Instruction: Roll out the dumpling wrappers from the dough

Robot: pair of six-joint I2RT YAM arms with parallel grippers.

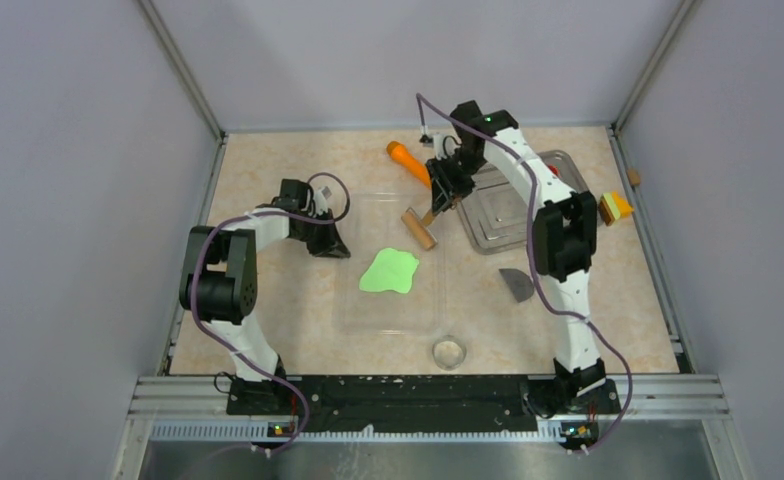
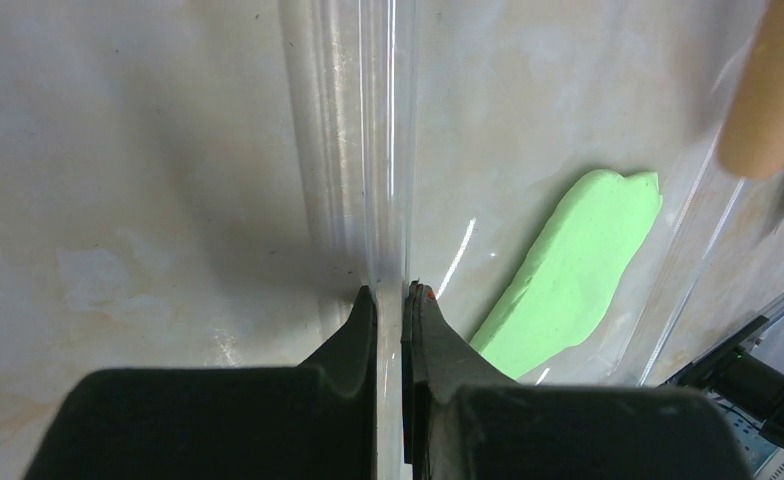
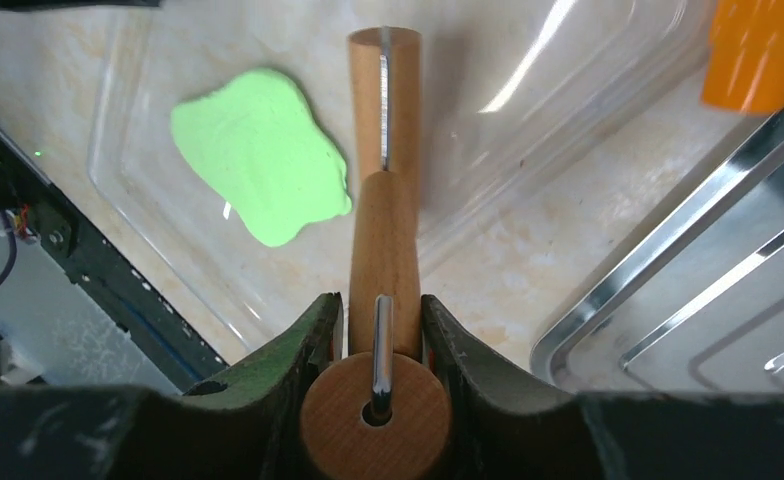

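Observation:
The dough (image 1: 389,270) is a thin, irregular light lime-green sheet lying inside a clear plastic tray (image 1: 393,315). It also shows in the left wrist view (image 2: 576,270) and the right wrist view (image 3: 260,155). No round wrappers are in view. My right gripper (image 3: 380,305) is shut on the handle of a wooden roller (image 3: 383,200), held over the tray's far right edge (image 1: 420,228), apart from the dough. My left gripper (image 2: 392,295) is shut on the clear tray's left rim (image 2: 386,180), left of the dough.
An orange tool (image 1: 406,160) lies at the back. A metal tray (image 1: 513,215) stands at the right, with an orange-yellow block (image 1: 615,207) beyond it. A dark grey scraper (image 1: 517,283) lies on the table. A clear round cutter (image 1: 449,352) sits near the front.

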